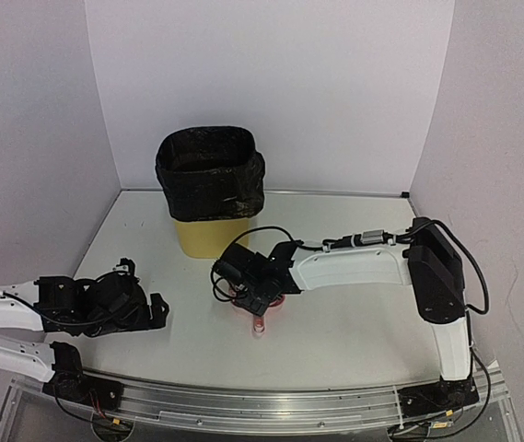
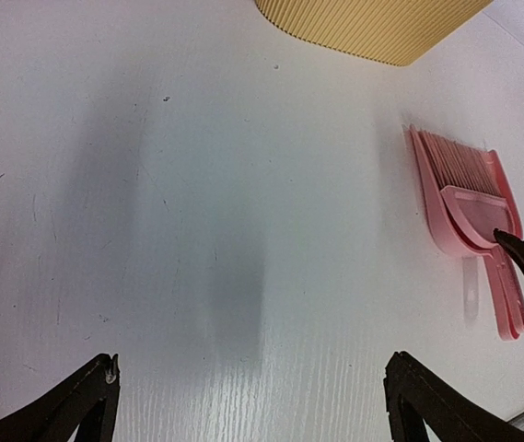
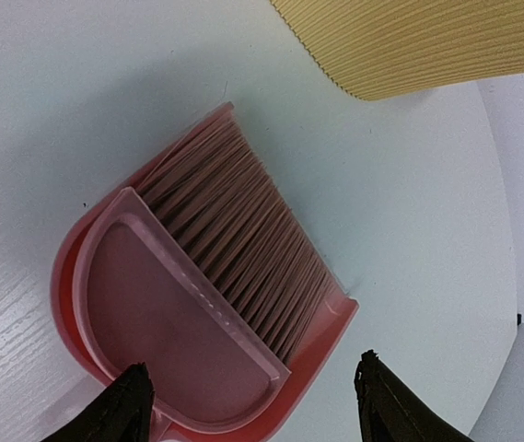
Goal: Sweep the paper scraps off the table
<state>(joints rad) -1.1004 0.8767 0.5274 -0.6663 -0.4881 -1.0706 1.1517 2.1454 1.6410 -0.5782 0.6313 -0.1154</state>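
Observation:
No paper scraps show on the white table (image 1: 354,331) in any view. My right gripper (image 1: 263,296) is open and hovers just above the pink hand brush (image 3: 225,239), which lies nested in the pink dustpan (image 3: 335,322); its fingers (image 3: 390,405) straddle the brush's head without touching it. The brush and dustpan also show in the left wrist view (image 2: 473,212), and their handle sticks out below the gripper in the top view (image 1: 260,326). My left gripper (image 1: 156,313) is open and empty, low over bare table at the left, its fingertips (image 2: 409,387) wide apart.
A yellow bin with a black liner (image 1: 210,189) stands at the back centre, just behind the right gripper; its ribbed yellow wall shows in both wrist views (image 3: 427,41). White walls close the sides and back. An aluminium rail (image 1: 262,401) runs along the front edge.

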